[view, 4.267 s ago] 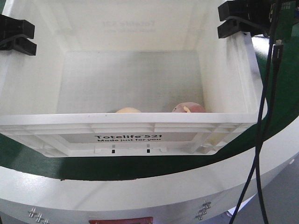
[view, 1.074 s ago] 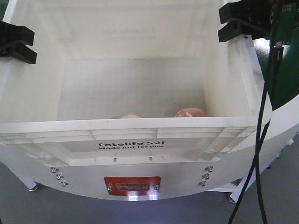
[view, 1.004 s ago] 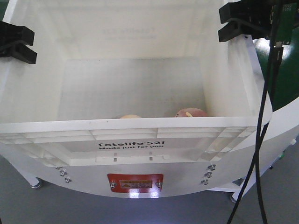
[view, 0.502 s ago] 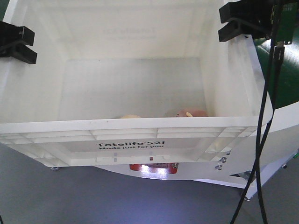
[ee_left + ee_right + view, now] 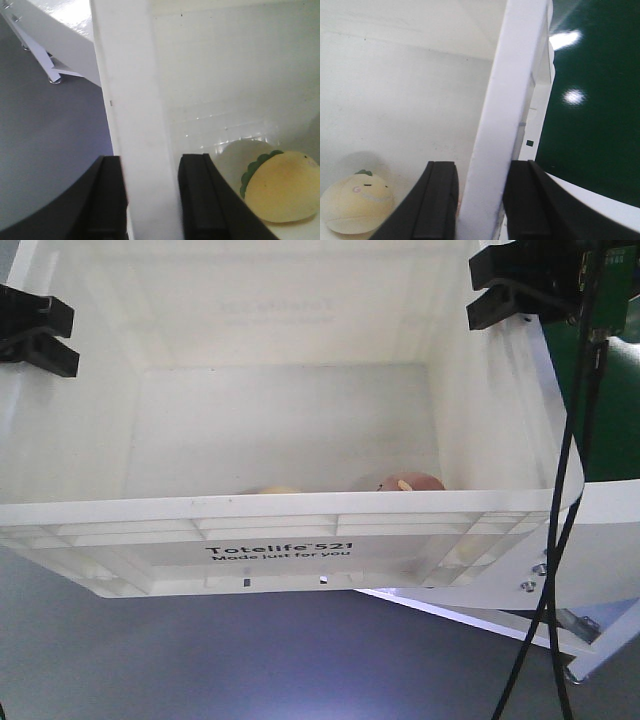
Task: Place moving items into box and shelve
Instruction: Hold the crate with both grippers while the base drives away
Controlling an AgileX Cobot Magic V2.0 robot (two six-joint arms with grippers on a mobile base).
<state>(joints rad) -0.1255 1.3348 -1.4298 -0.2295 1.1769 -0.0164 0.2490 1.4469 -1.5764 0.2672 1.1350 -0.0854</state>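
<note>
The white box, printed "Totelife 521", is held up in front of me by its two side walls. My left gripper is shut on the left wall, with one finger outside and the other inside. On the right wall my right gripper is shut in the same way. Two moving items lie on the box floor near the front wall: a pale cream lump and a reddish-brown one. The cream lump also shows in both wrist views.
A white round table with a green top stands to the right, its bolted edge below the box's right corner. Grey floor lies under the box. A black cable hangs down at the right. A table foot shows in the left wrist view.
The white table that was under and in front of the box is off to the right, and grey floor now shows below. Both grippers keep the same hold on the box walls.
</note>
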